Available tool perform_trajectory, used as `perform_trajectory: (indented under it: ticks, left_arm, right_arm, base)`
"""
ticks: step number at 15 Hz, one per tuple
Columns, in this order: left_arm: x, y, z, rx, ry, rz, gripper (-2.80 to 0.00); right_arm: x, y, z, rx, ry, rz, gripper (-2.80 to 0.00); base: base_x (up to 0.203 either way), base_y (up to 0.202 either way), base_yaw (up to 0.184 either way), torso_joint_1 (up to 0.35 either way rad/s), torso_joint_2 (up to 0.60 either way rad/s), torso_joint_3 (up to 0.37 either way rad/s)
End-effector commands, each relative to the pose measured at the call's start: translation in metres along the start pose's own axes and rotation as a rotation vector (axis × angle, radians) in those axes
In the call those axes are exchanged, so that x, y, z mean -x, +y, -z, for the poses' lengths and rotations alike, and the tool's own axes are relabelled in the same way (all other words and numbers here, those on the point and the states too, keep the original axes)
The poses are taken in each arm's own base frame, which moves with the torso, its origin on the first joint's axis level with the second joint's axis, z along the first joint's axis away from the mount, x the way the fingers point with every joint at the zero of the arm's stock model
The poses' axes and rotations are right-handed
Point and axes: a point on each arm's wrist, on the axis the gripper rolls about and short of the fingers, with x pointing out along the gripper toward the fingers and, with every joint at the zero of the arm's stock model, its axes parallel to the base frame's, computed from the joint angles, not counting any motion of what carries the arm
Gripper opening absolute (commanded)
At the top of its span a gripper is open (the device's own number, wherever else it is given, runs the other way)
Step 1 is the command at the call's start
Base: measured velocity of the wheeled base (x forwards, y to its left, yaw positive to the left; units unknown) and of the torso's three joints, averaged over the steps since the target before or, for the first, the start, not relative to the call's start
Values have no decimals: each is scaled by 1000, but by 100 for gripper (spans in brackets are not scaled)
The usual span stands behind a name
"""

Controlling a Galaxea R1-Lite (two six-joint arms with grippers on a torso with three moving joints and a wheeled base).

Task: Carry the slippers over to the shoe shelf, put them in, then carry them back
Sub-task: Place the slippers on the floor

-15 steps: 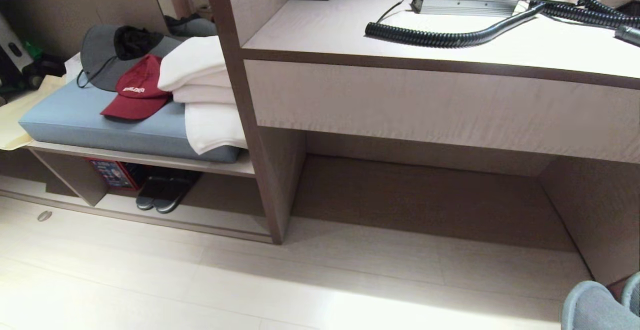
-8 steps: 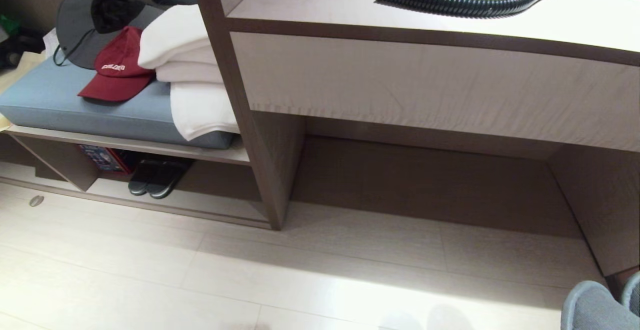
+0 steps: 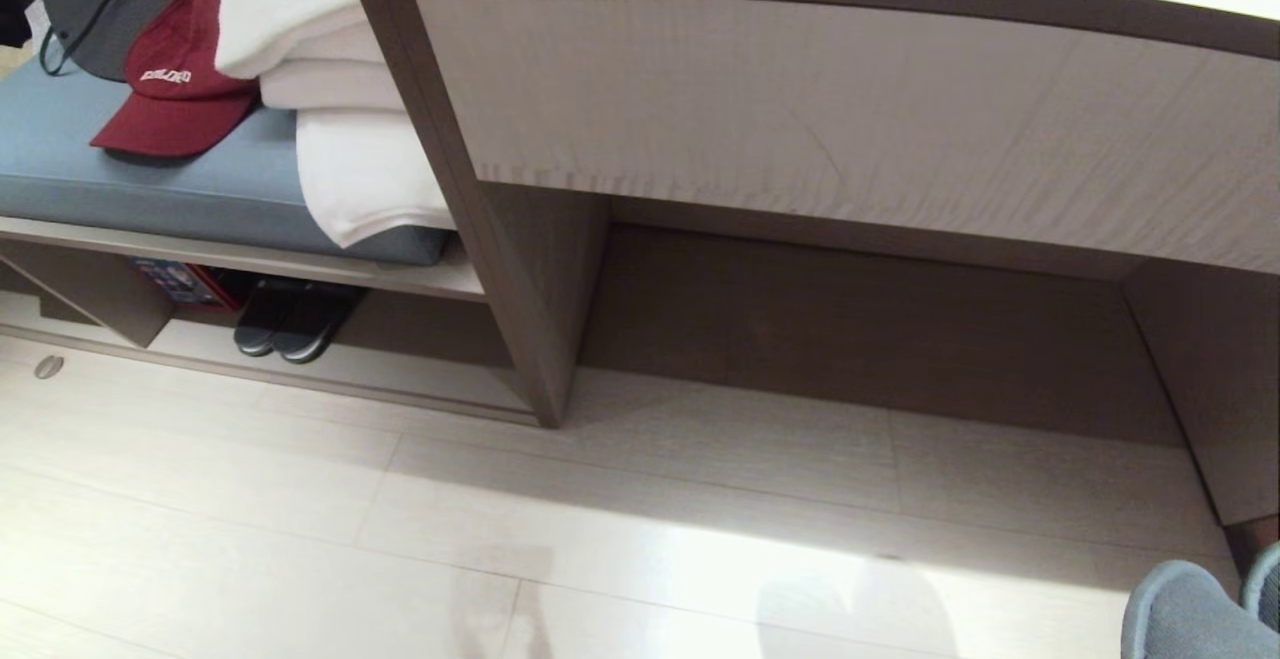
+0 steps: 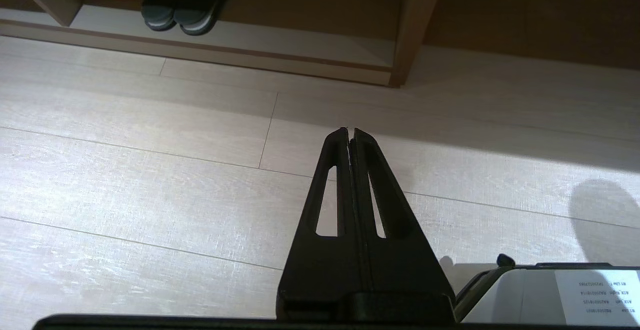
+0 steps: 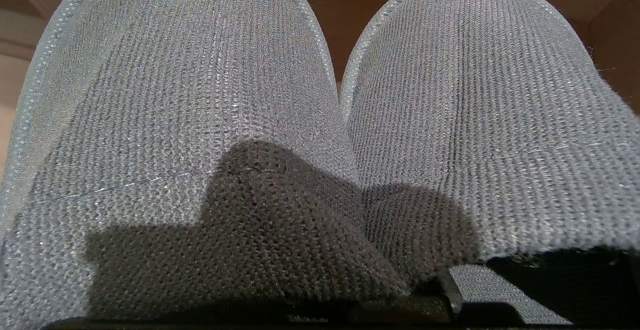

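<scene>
In the head view, your cargo, the pair of grey knitted backless slippers [image 3: 1185, 611], only pokes into the lower right corner, above the pale plank floor [image 3: 620, 529]. The low pale wood-grain shoe shelf [image 3: 400, 391] sits at the far left under a blue-grey padded cushion [image 3: 150, 194], well apart from the slippers. The long pale wood table [image 3: 800, 109] and its brown upright post [image 3: 500, 299] lie between. A pair of dark flat slides [image 3: 288, 321] already stands in the shelf beside a red box [image 3: 175, 279]. A dark red cap [image 3: 170, 99] and folded white towels [image 3: 330, 109] lie on the cushion.

In the left wrist view, your left hand [image 4: 350, 130] is closed on nothing and hangs over the floor. It points toward the shelf [image 4: 300, 52], with the slides [image 4: 182, 9] ahead of it.

In the right wrist view, the two knitted toe caps [image 5: 200, 119] fill the picture. Of the right hand [image 5: 445, 295] you see only a dark edge under the fabric. It is clamped tight and grips the pair near their open backs, so the toes point away from it.

Watch three things, as I judge it:
- That pinch holds soft cloth at one end, so a sharp turn or stop could shake one slipper loose.
- The shelf opening is low, so the toes may catch the front lip or the board under the cushion.
- The slides take up space inside, so aim for the free stretch beside them or you will shove them.
</scene>
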Motion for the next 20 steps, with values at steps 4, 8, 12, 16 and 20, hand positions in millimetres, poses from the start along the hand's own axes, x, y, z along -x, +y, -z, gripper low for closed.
perform_trajectory:
  ticks: [4,8,12,16,20]
  left_arm:
    - [0,0,0,0,2,0,-280]
    - [0,0,0,0,2,0,-280]
    - [0,0,0,2,2,0,-280]
    - [0,0,0,0,2,0,-280]
    - [0,0,0,0,2,0,-280]
  right_arm:
    - [0,0,0,1,1,-1,-280]
    - [0,0,0,1,0,1,-280]
    - [0,0,0,1,1,-1,-280]
    - [0,0,0,1,0,-1,-280]
    - [0,0,0,1,0,-1,-280]
  base:
    - [0,0,0,5,1,-193]
    - [0,0,0,1,1,-192]
    - [0,0,0,4,1,-199]
    - [0,0,0,-1,3,-200]
    - [0,0,0,3,2,-200]
